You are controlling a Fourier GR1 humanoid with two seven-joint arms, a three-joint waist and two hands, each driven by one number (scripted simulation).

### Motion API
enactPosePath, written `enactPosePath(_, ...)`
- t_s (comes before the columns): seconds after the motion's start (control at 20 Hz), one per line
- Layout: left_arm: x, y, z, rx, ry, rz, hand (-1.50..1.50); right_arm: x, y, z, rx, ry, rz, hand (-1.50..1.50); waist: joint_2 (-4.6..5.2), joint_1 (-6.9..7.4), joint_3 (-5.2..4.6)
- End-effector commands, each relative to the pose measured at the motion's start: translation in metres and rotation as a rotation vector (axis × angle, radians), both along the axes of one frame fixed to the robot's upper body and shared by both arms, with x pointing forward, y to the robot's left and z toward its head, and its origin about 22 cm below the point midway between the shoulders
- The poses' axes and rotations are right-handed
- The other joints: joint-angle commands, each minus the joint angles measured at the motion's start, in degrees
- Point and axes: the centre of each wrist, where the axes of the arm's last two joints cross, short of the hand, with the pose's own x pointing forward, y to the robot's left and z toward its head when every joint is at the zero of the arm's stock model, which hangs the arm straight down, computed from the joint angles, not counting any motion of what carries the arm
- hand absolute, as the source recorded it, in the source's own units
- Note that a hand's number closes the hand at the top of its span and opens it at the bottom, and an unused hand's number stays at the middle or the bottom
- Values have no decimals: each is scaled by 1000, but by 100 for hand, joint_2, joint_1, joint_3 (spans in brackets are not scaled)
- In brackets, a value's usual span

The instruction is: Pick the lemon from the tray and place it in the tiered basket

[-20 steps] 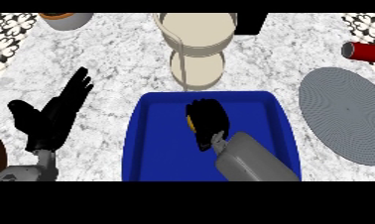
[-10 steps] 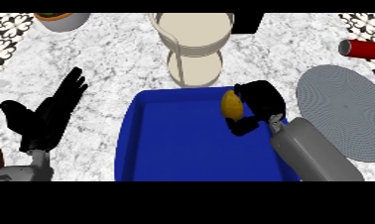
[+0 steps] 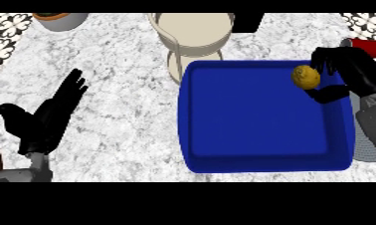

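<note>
Your right hand has its fingers and thumb curled round the lemon, holding it over the tray's far right corner so it can travel clear of the rim. The tiered basket stands just beyond the tray's far left corner. Your left hand rests open, fingers straight, near the counter's left edge.
</note>
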Motion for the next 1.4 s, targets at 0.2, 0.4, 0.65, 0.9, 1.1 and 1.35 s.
enactPosePath(0.2, 4, 3, 7, 9, 3, 5, 0, -2, -20, 52, 361, -247, 150, 150, -22, 21, -21)
enactPosePath(0.4, 1, 3, 3, 10, 6, -3, 0, -14, 7, 88, 386, -206, 216, 150, -31, 17, -27)
enactPosePath(0.65, -5, 3, 1, 3, 6, -5, 0, -11, 47, 119, 391, -161, 260, 150, -16, 91, -26)
enactPosePath(0.9, 1, -3, -5, 10, 8, -8, 0, -17, 105, 146, 390, -159, 305, 150, -11, 94, -27)
enactPosePath(1.1, -5, -11, 0, -1, 3, -17, 0, -6, 140, 144, 399, -118, 288, 150, -9, 118, -24)
enactPosePath(1.35, 9, -9, 6, 18, 13, -23, 0, 10, 205, 160, 416, -115, 272, 150, 1, 148, -26)
